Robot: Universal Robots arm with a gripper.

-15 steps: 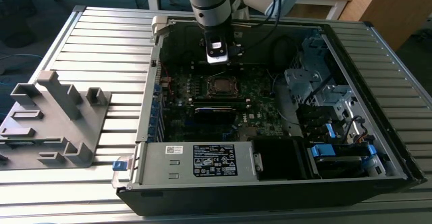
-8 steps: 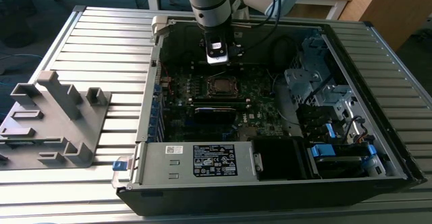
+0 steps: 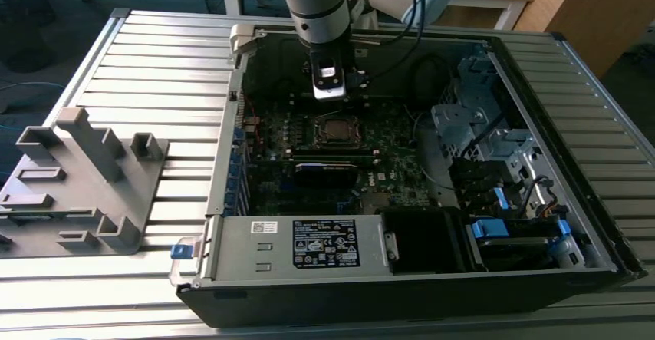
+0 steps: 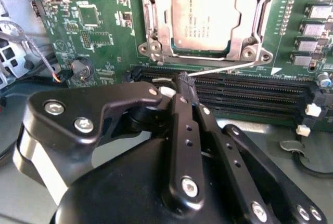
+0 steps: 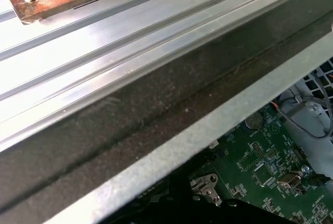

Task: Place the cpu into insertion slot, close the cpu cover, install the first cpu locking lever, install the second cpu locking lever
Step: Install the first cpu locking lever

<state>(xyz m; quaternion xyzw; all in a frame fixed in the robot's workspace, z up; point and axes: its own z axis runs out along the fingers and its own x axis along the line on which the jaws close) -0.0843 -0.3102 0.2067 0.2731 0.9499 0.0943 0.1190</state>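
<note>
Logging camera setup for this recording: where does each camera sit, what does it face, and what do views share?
Exterior view: off the arm, above the open computer case, looking down into it; the arm and pincer show.
Second wrist view: on the arm, looking past the shut pincer at the cpu framed by its cpu cover.
First wrist view: on the arm, facing the slatted table, the case wall and a strip of motherboard.
Shared: exterior and second wrist views both show pincer and cpu.
</note>
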